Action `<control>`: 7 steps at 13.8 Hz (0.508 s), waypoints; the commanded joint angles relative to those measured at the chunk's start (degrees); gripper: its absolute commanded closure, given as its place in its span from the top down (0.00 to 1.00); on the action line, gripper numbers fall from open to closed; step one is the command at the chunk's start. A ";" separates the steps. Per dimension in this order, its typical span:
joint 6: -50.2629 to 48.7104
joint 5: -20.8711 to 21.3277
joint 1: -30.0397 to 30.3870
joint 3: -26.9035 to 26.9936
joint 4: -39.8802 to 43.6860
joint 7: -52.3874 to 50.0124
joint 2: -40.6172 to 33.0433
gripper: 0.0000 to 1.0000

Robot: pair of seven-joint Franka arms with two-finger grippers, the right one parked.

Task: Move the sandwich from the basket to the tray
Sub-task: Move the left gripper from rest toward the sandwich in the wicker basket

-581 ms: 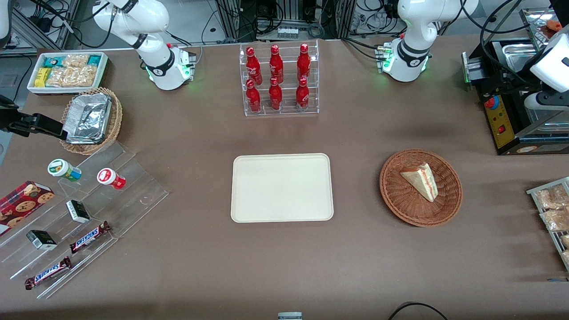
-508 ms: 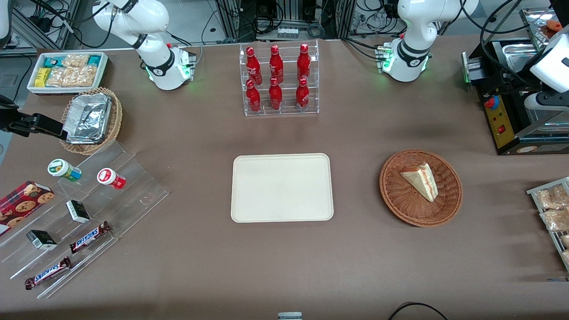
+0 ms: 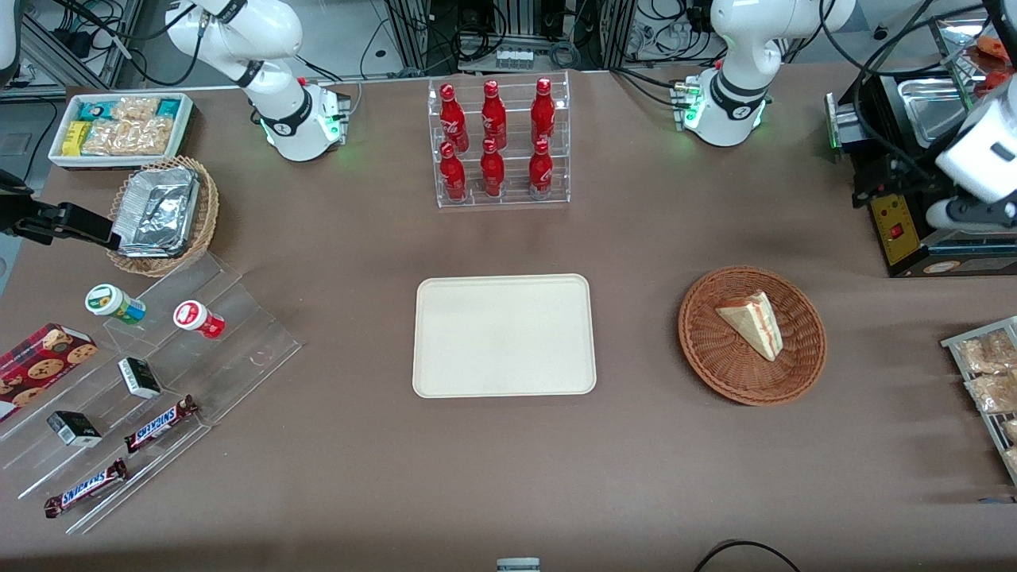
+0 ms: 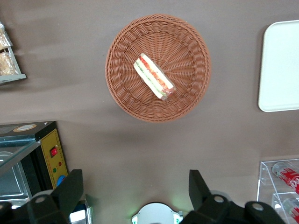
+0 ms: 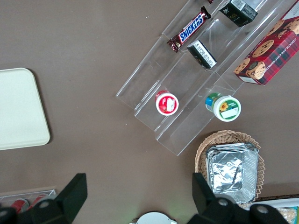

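Note:
The sandwich point(image 3: 752, 323) lies in the reddish-brown wicker basket point(image 3: 707, 349), with its layered cut edge showing in the left wrist view point(image 4: 153, 77). The basket point(image 4: 126, 93) sits beside the cream-white tray point(image 3: 504, 335), toward the working arm's end of the table. The tray holds nothing; one end of it shows in the left wrist view point(image 4: 280, 70). My left gripper point(image 4: 134, 189) is open and holds nothing. It hangs high above the table, farther from the front camera than the basket, near the black machine point(image 3: 902, 214).
A clear rack of red bottles point(image 3: 496, 143) stands farther from the front camera than the tray. A wire rack of snack packets point(image 3: 989, 381) lies at the working arm's end. Acrylic steps with snacks point(image 3: 143, 381), a tan basket with a foil container point(image 3: 163, 213) and a white snack bin point(image 3: 119, 127) are at the parked arm's end.
The left arm's wrist has moved a little nearer to the front camera and toward the basket. The sandwich, basket and tray have not moved.

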 commanded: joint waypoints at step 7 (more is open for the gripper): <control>22.48 0.56 -0.48 0.09 -12.99 -23.53 5.12 1.00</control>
